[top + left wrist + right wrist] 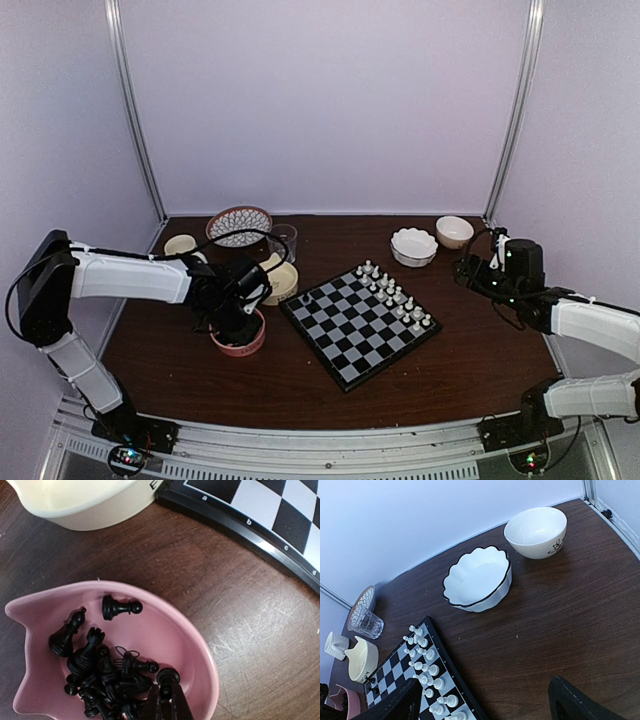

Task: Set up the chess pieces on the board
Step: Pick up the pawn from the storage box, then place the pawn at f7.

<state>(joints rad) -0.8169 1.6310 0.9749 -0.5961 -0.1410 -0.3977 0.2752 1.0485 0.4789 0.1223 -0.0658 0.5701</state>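
Your left fingers (167, 705) sat closed among the chess pieces (100, 667) in the pink bowl (192, 645), hold unconfirmed; right fingers (580, 702) gaped empty.

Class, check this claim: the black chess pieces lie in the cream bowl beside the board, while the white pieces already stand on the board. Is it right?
Not quite. The black chess pieces lie in the pink bowl, not the cream bowl; the left wrist view shows it. The white pieces do stand on the board.
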